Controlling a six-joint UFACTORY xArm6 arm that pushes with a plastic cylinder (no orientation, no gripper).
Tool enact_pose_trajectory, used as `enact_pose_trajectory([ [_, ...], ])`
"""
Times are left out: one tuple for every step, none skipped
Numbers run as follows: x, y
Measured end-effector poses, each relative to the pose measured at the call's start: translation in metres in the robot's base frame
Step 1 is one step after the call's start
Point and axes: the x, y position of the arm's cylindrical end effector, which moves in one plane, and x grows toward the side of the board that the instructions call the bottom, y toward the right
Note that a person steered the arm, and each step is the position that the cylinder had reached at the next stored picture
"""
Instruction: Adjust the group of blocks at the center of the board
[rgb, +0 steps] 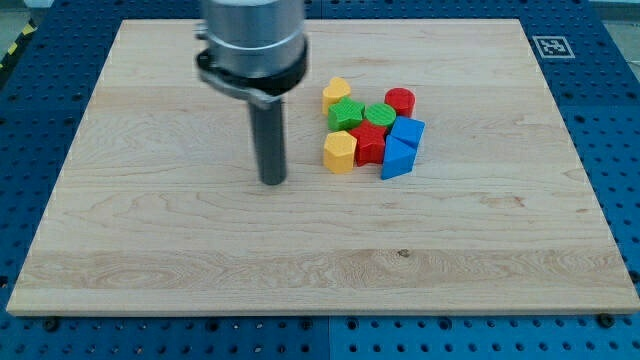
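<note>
A tight group of blocks sits a little right of the board's middle. It holds a yellow block (336, 93) at the top left, a green star-like block (347, 114), a green round block (379, 115), a red cylinder (400, 101), a yellow hexagonal block (340, 152), a red block (370, 144), a blue block (408, 131) and a blue wedge (396, 160). My tip (273, 182) rests on the board to the left of the group, about a block's width from the yellow hexagonal block, touching nothing.
The wooden board (150, 230) lies on a blue perforated table. A black-and-white marker tag (551, 46) sits on the table just right of the board's top right corner. The arm's grey body (250, 45) hangs over the board's top centre.
</note>
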Motion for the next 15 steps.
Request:
enact_pose_trajectory([
  [0.001,-0.001],
  [0.014,0.018],
  [0.071,0.099],
  [0.087,0.218],
  [0.037,0.333],
  [-0.01,0.338],
  [-0.013,0.337],
  [-0.038,0.318],
  [-0.046,0.287],
  [-0.043,0.266],
  [-0.043,0.24],
  [-0.043,0.206],
  [-0.043,0.188],
  [-0.045,0.188],
  [-0.062,0.213],
])
